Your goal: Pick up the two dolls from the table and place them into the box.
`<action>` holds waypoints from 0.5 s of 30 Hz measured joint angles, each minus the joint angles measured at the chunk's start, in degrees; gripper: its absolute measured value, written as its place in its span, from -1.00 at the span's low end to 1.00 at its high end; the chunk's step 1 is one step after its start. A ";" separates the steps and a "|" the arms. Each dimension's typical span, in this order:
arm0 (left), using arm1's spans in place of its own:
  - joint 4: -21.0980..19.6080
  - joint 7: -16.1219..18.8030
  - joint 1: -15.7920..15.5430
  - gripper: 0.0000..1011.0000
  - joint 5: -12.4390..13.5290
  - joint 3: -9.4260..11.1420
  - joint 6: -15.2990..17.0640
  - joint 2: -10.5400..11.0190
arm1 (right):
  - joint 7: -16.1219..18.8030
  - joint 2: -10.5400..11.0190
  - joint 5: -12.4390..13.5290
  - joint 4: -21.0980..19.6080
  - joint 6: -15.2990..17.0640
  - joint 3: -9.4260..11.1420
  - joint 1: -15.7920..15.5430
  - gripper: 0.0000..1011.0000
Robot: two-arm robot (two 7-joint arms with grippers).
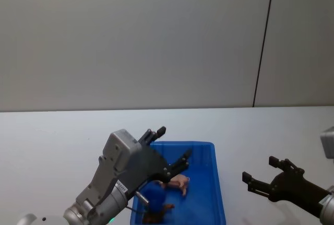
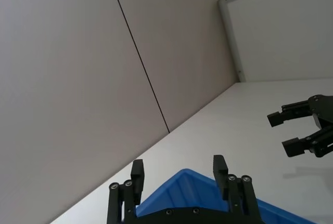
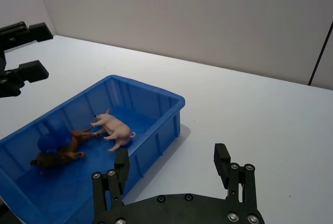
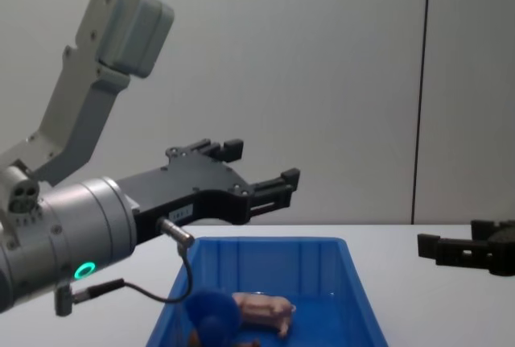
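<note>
1. Two dolls lie inside the blue box (image 3: 156, 104): the pink pig (image 3: 114, 128) on its side near the middle of the floor, and the reddish-brown animal (image 3: 62, 153) just beside it, their legs touching or nearly so. A round blue thing (image 3: 54, 141) sits against the brown one; I cannot tell what it is.
2. The box stands on the white worktop (image 3: 250, 109), with no doll left outside it.
3. The left claw (image 1: 169, 146) hangs above the box, jaws wide and empty.
4. The right claw (image 1: 259, 176) hovers over bare worktop to the box's right, also spread wide and holding nothing.
5. Judged from this, the placing step looks complete; the next move calls only for drawing both arms clear of the box without knocking its rim.
</note>
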 joint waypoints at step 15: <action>-0.13 -0.31 -0.51 0.98 -0.43 -0.56 -2.89 0.00 | 0.00 0.00 0.00 0.00 0.00 0.00 0.00 0.98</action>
